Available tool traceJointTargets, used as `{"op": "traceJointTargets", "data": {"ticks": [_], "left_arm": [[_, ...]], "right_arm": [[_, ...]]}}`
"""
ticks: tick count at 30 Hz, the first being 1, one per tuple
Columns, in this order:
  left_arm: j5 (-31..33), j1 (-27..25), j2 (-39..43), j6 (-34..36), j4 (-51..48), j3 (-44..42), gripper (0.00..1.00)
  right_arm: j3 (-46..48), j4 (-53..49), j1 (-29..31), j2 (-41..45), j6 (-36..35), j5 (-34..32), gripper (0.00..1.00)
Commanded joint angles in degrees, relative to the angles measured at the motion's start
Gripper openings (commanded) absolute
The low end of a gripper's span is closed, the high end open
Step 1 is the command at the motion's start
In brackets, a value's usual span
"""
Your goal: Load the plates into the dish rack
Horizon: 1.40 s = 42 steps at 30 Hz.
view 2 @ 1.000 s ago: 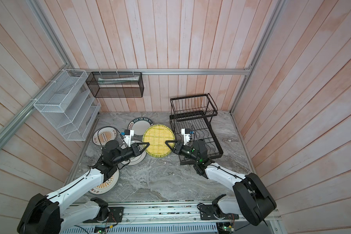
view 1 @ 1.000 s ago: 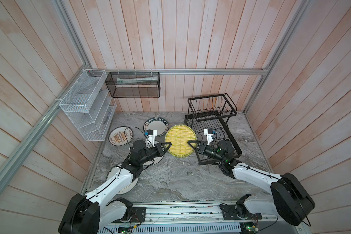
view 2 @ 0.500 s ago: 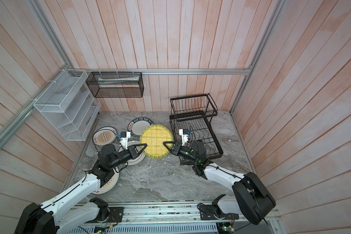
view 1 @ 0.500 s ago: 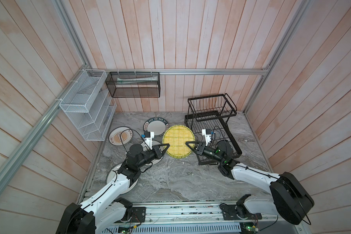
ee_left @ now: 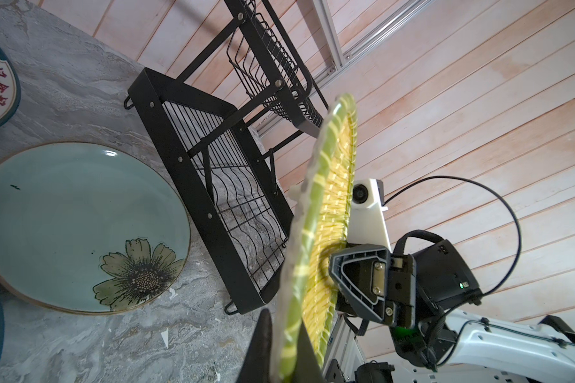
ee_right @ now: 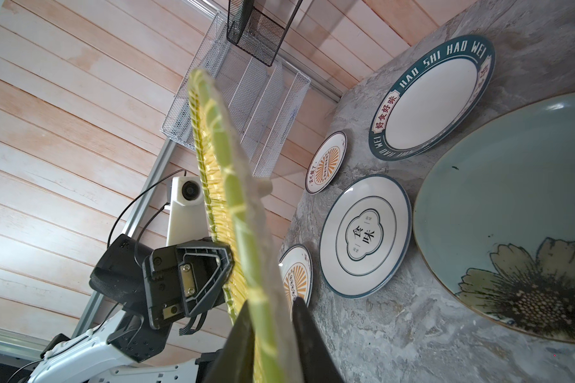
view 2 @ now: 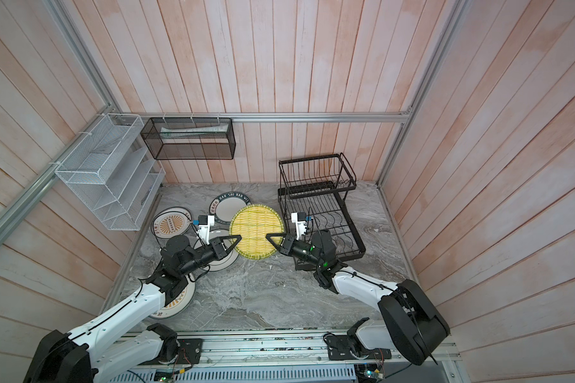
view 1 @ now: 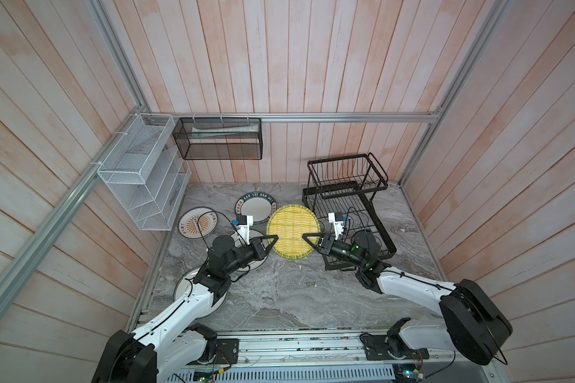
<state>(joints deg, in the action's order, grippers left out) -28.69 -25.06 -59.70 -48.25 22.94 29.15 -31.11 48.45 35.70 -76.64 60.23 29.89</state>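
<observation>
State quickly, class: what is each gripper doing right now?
Left gripper: closed on the rim of the yellow plate.
Right gripper: straddling that plate's opposite rim; whether it is clamped cannot be told.

The right tool [view 1: 306,236] has barely moved, its tip still over the right edge of the yellow plate [view 1: 292,225]. Its jaws are narrower than a second ago and straddle the rim, one finger on each side.
</observation>
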Motion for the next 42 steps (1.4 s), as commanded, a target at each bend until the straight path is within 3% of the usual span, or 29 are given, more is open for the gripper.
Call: {"op": "traceJointTargets", "data": {"ticks": [1, 17, 30, 34, 42], "left_arm": [[-0.2, 0.1, -0.7, 1.7, 0.4, 1.6, 0.0], [-2.6, 0.0, -0.5, 3.1, -1.3, 2.7, 0.0], [-3.3, -0.1, 0.9, 5.0, -3.7, 4.4, 0.61], [-2.0, -0.4, 1.1, 5.8, -5.2, 4.9, 0.68], [0.7, -1.4, 2.0, 7.4, -8.4, 5.4, 0.71]], "right_arm": [[-1.9, 4.3, 0.9, -0.4, 0.7, 1.6, 0.19], [-1.8, 1.5, 0.7, 1.4, -1.2, 0.2, 0.0], [-0.1, -0.7, -2.1, 3.6, -2.3, -1.3, 0.0], [-0.2, -2.2, -3.7, 5.2, -3.6, -0.7, 0.0], [-1.7, -9.7, -5.8, 11.9, -9.9, -4.1, 0.0]]}}
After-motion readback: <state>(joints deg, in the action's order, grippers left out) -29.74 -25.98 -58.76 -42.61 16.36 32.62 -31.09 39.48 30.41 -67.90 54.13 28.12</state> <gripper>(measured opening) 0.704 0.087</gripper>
